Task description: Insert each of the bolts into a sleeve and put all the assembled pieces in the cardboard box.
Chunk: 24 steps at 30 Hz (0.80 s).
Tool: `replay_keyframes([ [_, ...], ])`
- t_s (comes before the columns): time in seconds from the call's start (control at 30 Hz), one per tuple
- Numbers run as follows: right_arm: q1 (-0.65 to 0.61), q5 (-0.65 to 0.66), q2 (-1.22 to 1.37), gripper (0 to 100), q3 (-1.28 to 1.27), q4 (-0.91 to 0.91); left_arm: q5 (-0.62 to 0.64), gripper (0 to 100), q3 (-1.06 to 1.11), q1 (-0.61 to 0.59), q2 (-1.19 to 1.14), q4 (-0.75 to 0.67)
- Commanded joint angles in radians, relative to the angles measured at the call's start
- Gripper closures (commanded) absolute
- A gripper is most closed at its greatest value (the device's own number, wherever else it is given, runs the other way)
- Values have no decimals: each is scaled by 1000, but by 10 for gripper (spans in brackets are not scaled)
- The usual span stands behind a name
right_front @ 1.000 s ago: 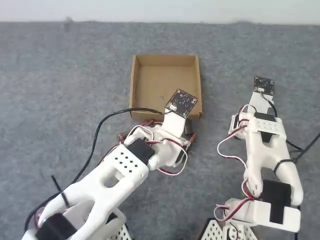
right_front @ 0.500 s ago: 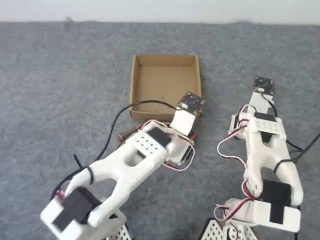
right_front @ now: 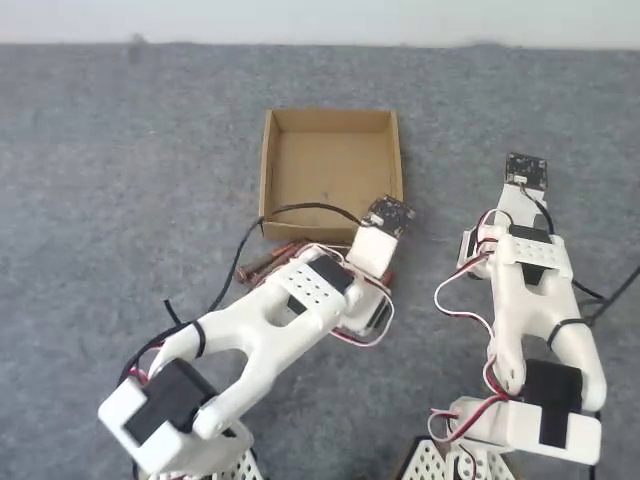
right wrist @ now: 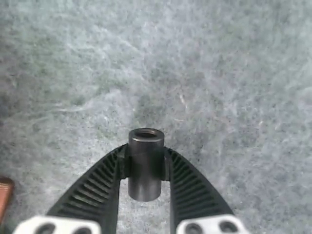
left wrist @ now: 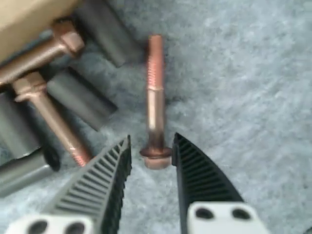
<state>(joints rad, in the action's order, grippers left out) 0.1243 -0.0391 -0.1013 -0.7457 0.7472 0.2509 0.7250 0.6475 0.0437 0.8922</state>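
Observation:
My left gripper (left wrist: 152,140) is open, low over the carpet. Its two jaws stand either side of the head of a copper bolt (left wrist: 155,97) without touching it. Two more bolts (left wrist: 36,52) and several dark sleeves (left wrist: 80,97) lie close by, against the cardboard box. In the high view the left arm (right_front: 300,310) hangs over this pile at the front edge of the cardboard box (right_front: 266,170), with some bolts (right_front: 268,263) sticking out beside it. My right gripper (right wrist: 146,152) is shut on an upright dark sleeve (right wrist: 145,168) above bare carpet. The right arm (right_front: 525,290) stands right of the box.
Grey carpet covers the table. The box has nothing inside. A copper piece (right wrist: 4,191) peeks in at the edge of the right wrist view. Open carpet lies left of the box and between the two arms.
The left arm has lowered its gripper at the front of the box, and its base link turned. The right arm has kept still with the sleeve.

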Motion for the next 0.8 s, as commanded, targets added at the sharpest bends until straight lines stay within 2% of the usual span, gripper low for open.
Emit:
replay_keyframes([
  [0.0,8,18,-5,992,48,-12,8,868,-54,14,-3,-14],
  [0.4,8,21,-5,992,48,-12,9,866,-58,8,-25,-55],
  [0.5,8,21,-5,992,48,-12,9,868,-125,-46,-83,-46],
  [0.6,8,21,-5,992,48,-12,9,870,-211,-80,-160,15],
  [0.77,8,23,-5,992,48,-12,2,900,-272,-35,-241,114],
])
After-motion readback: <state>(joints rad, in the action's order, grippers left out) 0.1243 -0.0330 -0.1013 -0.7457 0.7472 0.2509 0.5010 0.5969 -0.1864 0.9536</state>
